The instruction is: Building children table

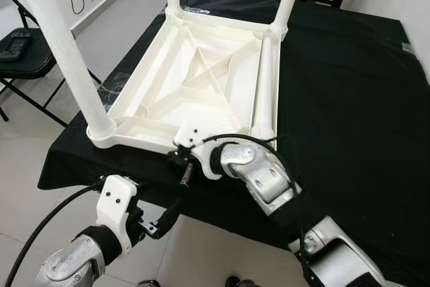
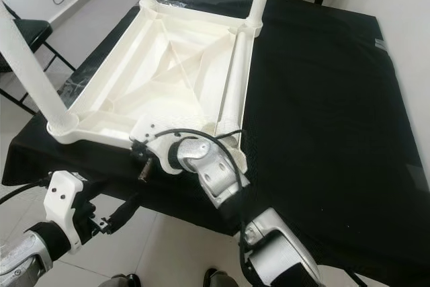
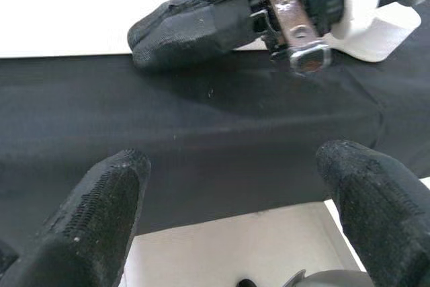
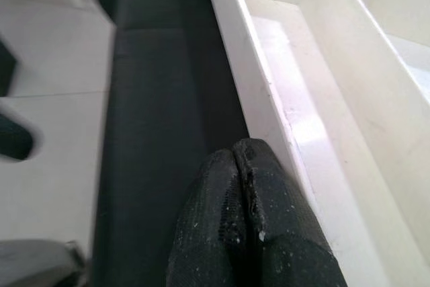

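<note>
The white children's table is lying upside down on the black-draped surface, three legs standing up at its corners and a fourth leg lying loose along its right rim, long axis running near to far. The right claw is moving at the table's near edge, its fingers pressed together on nothing, tips just beside the rim. That loose leg is lying just to the right of it and stretching away, so the right arm looks the nearer one for picking it up. The left claw is hovering at about the same height, off the near edge of the surface, fingers spread apart and pointing toward the right claw.
</note>
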### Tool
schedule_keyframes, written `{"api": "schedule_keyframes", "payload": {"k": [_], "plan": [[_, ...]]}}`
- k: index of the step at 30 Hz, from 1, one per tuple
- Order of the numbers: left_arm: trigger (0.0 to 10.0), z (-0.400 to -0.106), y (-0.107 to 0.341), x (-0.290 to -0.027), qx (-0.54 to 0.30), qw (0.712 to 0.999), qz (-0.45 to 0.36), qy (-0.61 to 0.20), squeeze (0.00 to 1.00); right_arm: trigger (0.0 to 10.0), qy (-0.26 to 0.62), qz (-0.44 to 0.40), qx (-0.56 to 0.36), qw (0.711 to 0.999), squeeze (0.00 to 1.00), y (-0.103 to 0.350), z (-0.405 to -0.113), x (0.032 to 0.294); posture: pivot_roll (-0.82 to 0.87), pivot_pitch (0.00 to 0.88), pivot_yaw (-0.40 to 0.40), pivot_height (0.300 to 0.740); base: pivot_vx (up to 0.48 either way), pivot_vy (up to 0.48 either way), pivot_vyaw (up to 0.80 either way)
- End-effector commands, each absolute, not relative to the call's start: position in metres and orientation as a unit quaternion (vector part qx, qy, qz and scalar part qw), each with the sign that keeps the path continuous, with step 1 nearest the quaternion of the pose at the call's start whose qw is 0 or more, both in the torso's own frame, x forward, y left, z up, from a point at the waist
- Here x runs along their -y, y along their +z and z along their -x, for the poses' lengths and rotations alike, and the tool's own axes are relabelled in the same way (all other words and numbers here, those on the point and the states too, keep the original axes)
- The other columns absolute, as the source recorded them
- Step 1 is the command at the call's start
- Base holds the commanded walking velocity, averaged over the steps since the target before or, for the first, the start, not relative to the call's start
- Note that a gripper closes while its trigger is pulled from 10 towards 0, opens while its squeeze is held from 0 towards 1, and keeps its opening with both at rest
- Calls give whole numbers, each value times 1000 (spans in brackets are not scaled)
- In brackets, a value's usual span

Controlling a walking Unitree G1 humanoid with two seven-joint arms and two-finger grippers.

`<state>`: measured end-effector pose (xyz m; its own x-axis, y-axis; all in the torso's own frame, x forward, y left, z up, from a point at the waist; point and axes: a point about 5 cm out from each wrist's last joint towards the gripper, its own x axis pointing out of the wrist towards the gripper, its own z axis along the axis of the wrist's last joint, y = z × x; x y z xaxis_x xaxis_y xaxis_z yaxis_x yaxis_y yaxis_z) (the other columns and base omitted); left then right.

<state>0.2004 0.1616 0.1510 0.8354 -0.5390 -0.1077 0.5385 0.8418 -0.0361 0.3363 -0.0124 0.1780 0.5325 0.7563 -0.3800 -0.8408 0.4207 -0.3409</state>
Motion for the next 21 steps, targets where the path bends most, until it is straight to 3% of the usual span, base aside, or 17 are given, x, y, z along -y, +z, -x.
{"api": "schedule_keyframes", "payload": {"k": [1, 11, 21], "plan": [[10000, -198, 149, -161, -61, 959, -4, -278, 0, 10000, 447, 241, -69, 859, 0, 186, -340, 8, 131, 246, -107, 740, 0, 0, 0], [10000, -199, 150, -162, -58, 960, -11, -275, 0, 10000, 442, 219, -52, 868, 0, 191, -338, -19, 140, 248, -109, 740, 0, 0, 0], [10000, -201, 152, -163, -52, 962, -17, -267, 0, 10000, 422, 118, -46, 898, 0, 205, -340, -43, 146, 251, -112, 740, 0, 0, 0]]}}
